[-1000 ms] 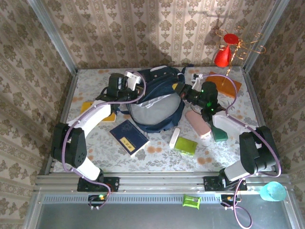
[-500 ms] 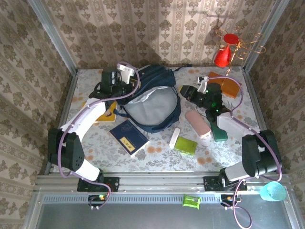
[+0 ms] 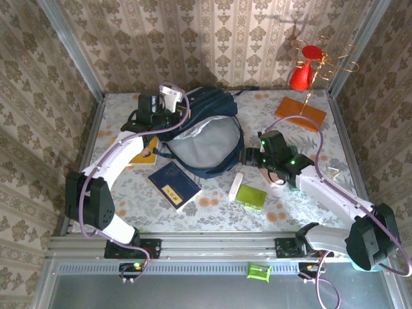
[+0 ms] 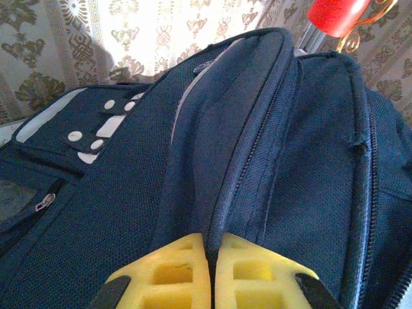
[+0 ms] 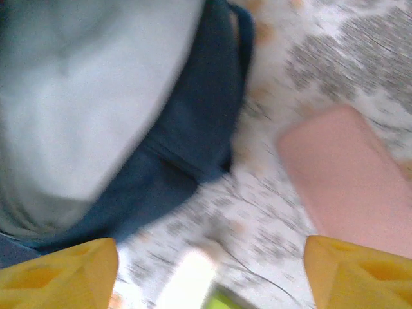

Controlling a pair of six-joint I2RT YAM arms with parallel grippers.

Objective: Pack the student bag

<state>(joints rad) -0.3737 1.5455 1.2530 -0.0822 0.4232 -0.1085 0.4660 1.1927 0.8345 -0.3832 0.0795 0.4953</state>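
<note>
Near the table's [image 3: 212, 215] front edge a navy notebook [image 3: 174, 185] and a green box [image 3: 250, 196] are lying flat, the notebook just beside the student bag [image 3: 206, 138]. Further in, right of centre, the right gripper [image 5: 206, 270] is hovering with its pincer spread wide over the cloth between the student bag and a pink case [image 5: 347, 187], gripping nothing. The student bag is sitting mid-table toward the far edge, grey lining showing; at its far-left side the left gripper [image 4: 211, 257] is pinching a ridge of its navy fabric.

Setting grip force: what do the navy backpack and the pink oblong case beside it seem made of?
Large dark navy backpack: woven fabric, matte; coarse weave and stitched zips show. Pink oblong case: smooth, matte, perhaps plastic or silicone; blur leaves it open.
</note>
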